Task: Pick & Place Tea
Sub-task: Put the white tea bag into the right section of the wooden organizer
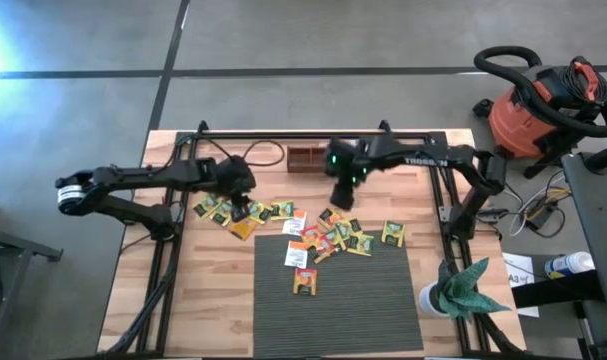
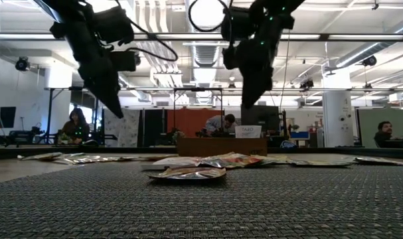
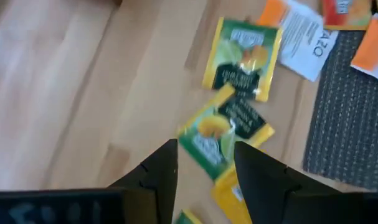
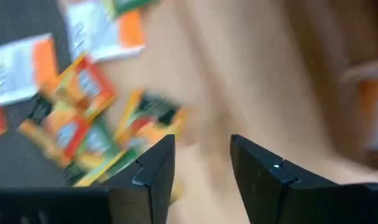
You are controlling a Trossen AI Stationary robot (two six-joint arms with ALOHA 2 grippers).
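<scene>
Left gripper (image 3: 204, 163) hanging above the bench, jaws apart and empty, right over a green sachet (image 3: 225, 132) in the left-hand cluster (image 1: 233, 212). Right gripper (image 4: 201, 158) also raised, jaws apart, nothing between them, near the wooden tray (image 1: 306, 158) and above the bigger scatter of tea (image 1: 333, 238) straddling the edge of the grey mat (image 1: 363, 310). One white-and-orange sachet already in the tray; the rest seemingly still loose on bench (image 1: 133, 300) and mat. Judged barely begun or between picks: nearly the whole pile left to move. Likely next pick: a sachet from the bigger scatter, by the right gripper.
</scene>
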